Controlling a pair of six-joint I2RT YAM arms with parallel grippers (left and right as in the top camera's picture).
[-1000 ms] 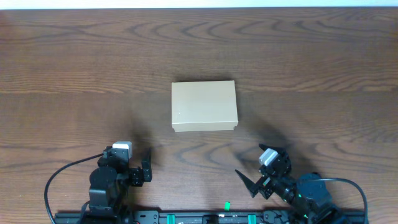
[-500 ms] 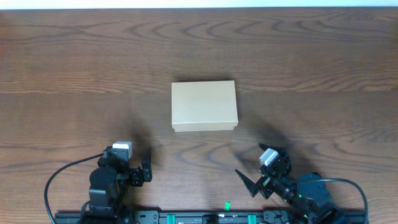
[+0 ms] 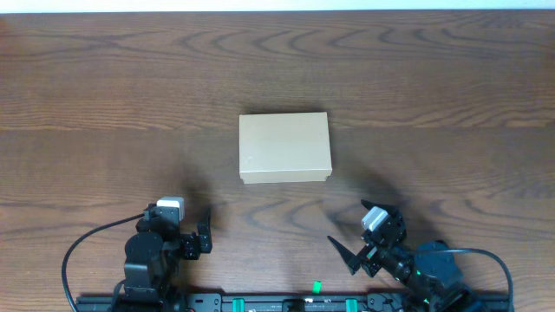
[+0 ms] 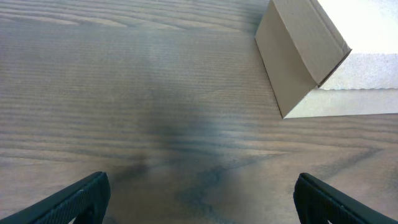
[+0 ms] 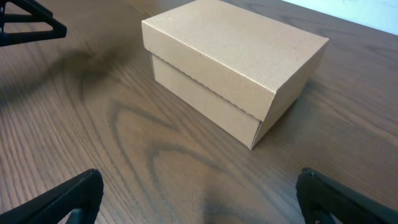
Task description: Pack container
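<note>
The container (image 3: 284,147), a plain tan cardboard box with its lid down, sits in the middle of the dark wood table (image 3: 434,78). In the left wrist view the container (image 4: 298,56) lies ahead to the upper right. In the right wrist view the container (image 5: 230,56) stands straight ahead. My left gripper (image 3: 179,229) rests near the front edge, left of the box and well short of it, open and empty (image 4: 200,199). My right gripper (image 3: 368,234) sits front right, also open with nothing between its fingers (image 5: 199,196). A small green item shows near the front edge.
A black cable (image 3: 82,251) loops off the left arm at the front left. The arms' mounting rail (image 3: 277,303) runs along the front edge. The left arm's finger (image 5: 31,25) pokes into the right wrist view's top left.
</note>
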